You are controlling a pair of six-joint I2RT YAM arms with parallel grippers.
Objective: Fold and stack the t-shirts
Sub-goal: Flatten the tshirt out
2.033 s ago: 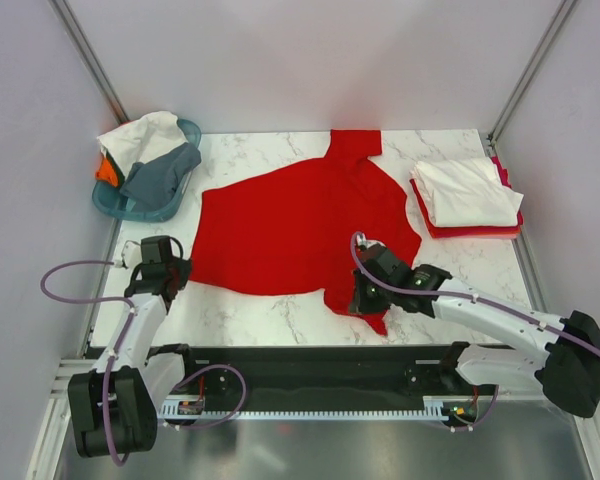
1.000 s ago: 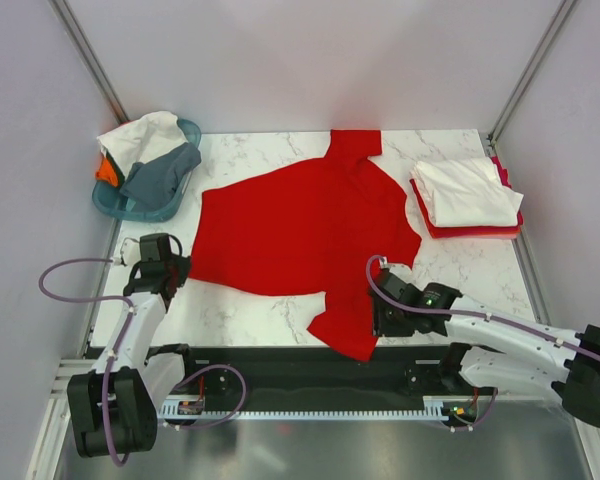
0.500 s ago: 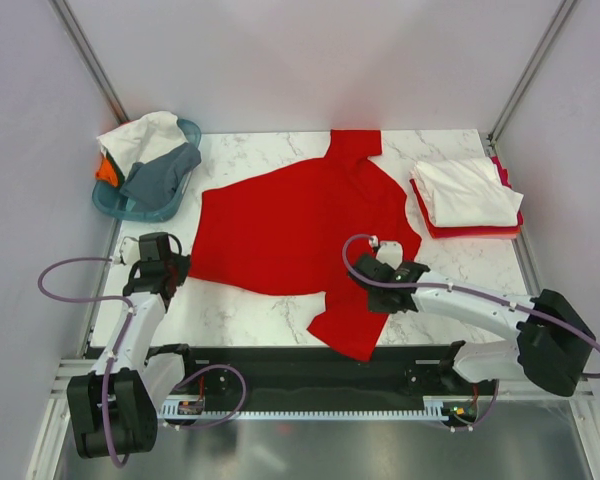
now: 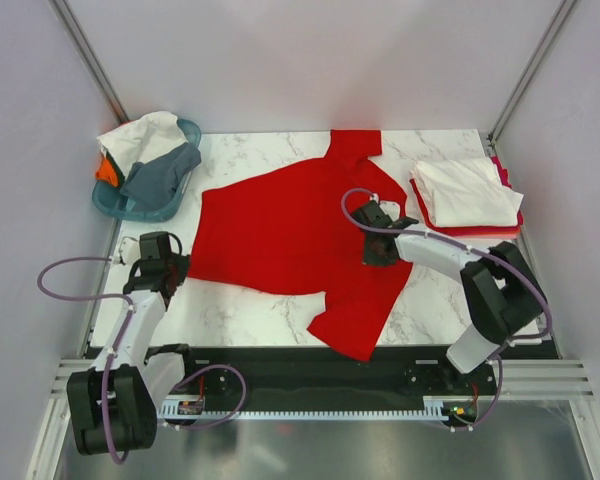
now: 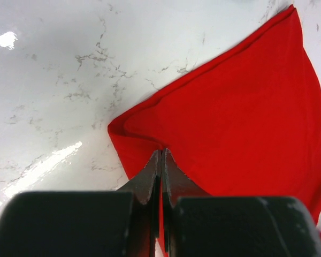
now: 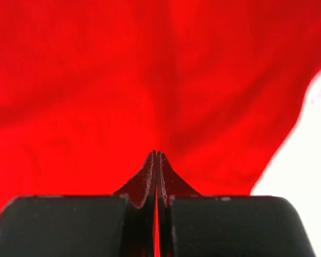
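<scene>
A bright red t-shirt (image 4: 290, 230) lies spread over the marble table (image 4: 240, 310), one sleeve reaching the near edge. My left gripper (image 4: 180, 266) sits at its near-left corner. In the left wrist view that gripper (image 5: 161, 152) has its jaws together on the red cloth (image 5: 246, 118), and a crease runs into the tips. My right gripper (image 4: 373, 250) is moving over the shirt's right side. Its wrist view shows the right gripper (image 6: 157, 153) shut, with the red cloth (image 6: 150, 80) below it.
A folded white t-shirt (image 4: 465, 190) lies on a folded red one (image 4: 470, 230) at the back right. A teal basket (image 4: 140, 208) at the back left holds white (image 4: 140, 135), grey (image 4: 162, 175) and orange (image 4: 105, 170) t-shirts.
My right gripper has left the near sleeve by the front edge, travelled back over the shirt's right side and kept its jaws shut. The left gripper has stayed put.
</scene>
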